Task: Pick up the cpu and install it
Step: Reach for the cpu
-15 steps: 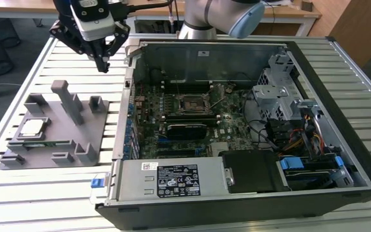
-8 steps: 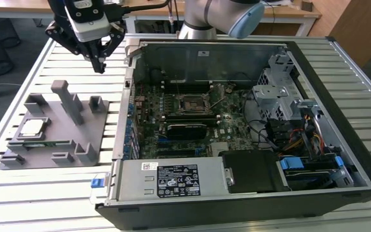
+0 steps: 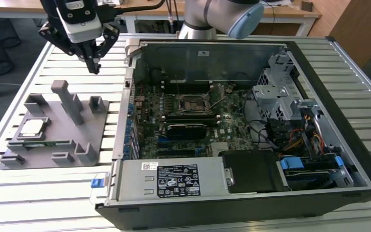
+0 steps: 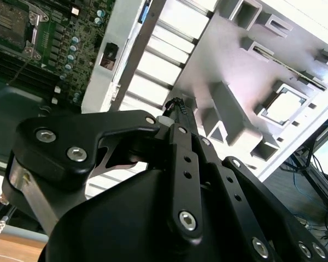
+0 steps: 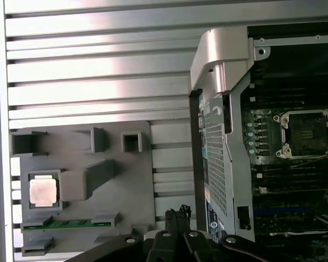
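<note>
Black pincer (image 3: 96, 68) hangs above the slatted metal table (image 3: 56, 193), over the strip of slats between the grey fixture tray (image 3: 98, 123) and the side wall of the open computer case (image 3: 340, 101). In both wrist views its tips (image 5: 177, 214) (image 4: 177, 106) sit over that same strip. Fingers look drawn together at the tips with nothing between them, though the tips are small and dark, so this is a best reading. Silver-topped cpu (image 3: 32, 127) lies flat in a square recess of the tray, toward the exterior view's left, well apart from the pincer; it is plain in both wrist views (image 5: 44, 191) (image 4: 284, 106). A green memory stick (image 5: 63, 224) rests in a slot just beside that recess. A tall grey post (image 3: 66, 99) stands on the tray between recess and pincer. Inside the case, the black socket frame (image 3: 190, 104) sits mid-board on the motherboard (image 3: 224, 121)
</note>
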Controlling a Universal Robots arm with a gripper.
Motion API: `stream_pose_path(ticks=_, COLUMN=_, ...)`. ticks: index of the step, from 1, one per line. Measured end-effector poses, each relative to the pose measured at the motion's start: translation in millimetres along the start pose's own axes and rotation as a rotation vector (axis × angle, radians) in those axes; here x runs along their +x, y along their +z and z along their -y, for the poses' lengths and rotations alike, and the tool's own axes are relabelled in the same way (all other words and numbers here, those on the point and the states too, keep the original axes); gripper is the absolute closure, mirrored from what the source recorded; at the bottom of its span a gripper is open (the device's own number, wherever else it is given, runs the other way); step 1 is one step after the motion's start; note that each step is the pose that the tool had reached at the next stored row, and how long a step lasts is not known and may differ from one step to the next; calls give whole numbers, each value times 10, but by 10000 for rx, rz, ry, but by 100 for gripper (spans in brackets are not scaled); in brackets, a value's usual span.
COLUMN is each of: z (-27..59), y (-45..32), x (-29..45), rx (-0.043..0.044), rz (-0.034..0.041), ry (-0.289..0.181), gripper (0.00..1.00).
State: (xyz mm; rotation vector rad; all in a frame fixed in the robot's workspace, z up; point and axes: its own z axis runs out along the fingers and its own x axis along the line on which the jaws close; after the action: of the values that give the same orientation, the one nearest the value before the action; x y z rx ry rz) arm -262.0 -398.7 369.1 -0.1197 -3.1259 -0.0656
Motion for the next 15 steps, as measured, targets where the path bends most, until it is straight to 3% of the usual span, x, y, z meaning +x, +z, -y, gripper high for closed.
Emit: stream_pose_path(ticks=15, z=21, y=33, x=258, rx=3, rz=-42, ry=2, gripper=89)
